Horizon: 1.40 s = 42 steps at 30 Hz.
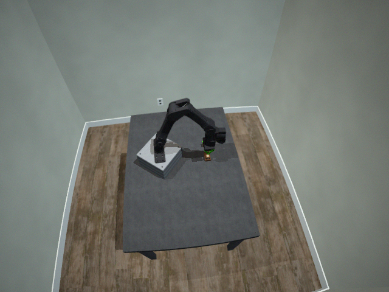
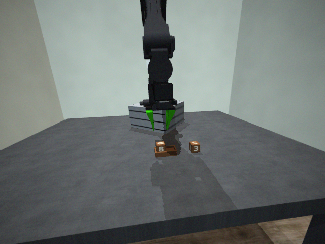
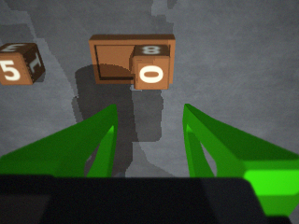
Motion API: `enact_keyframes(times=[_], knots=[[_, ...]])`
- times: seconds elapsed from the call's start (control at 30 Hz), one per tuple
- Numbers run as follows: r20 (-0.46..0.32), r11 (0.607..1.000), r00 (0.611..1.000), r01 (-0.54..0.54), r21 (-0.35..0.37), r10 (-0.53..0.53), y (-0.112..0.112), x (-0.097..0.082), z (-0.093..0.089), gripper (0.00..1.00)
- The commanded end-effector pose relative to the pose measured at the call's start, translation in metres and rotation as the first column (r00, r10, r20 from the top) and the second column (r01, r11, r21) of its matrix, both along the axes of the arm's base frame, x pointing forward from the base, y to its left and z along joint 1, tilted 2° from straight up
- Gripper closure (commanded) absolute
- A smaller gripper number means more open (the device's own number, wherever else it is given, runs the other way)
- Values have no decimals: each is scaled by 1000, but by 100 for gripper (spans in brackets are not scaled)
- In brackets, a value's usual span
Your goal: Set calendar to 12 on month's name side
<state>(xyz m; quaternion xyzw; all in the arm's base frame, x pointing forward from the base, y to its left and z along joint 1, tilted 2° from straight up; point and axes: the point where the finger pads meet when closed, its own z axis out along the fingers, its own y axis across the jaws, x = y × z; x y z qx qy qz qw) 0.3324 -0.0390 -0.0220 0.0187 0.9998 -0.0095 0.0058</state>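
Dark grey table (image 2: 78, 168) in a pale green-walled room, wood floor below. Black arm rises from a grey stepped base block (image 2: 157, 118) and arches over to a gripper (image 2: 160, 128) hanging above the table, green fingers (image 2: 150, 118) pointing down – partly apart, about half width, nothing between them. Gripper is well above the objects, touching none.

Brown tray (image 2: 167, 151) sits flat on the table just below the gripper. One cube (image 2: 160, 147) stands in the tray's left end as seen from the exterior view: 8 faces that camera, 0 on top. Other half of the tray holds nothing. Second cube (image 2: 194, 146) is out on the table, off to the tray's right, apart from it – 3 faces the exterior camera; wrist view shows a 5 on top (image 3: 16, 65).
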Motion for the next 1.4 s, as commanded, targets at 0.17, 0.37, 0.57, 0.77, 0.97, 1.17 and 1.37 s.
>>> enact_keyframes(times=[0.17, 0.37, 0.57, 0.77, 0.97, 1.17, 1.37], knots=[[22, 1000, 1000, -1, -2, 1, -1, 6, -8, 55], [22, 1000, 1000, -1, -2, 1, -1, 6, -16, 55], [22, 1000, 1000, -1, -2, 1, -2, 6, -24, 55], [22, 1000, 1000, -1, -2, 1, -2, 7, -31, 55], [22, 1000, 1000, -1, -2, 1, -2, 7, -34, 55], [22, 1000, 1000, -1, -2, 1, -2, 7, -37, 55], [22, 1000, 1000, -1, -2, 1, -2, 7, -37, 55]])
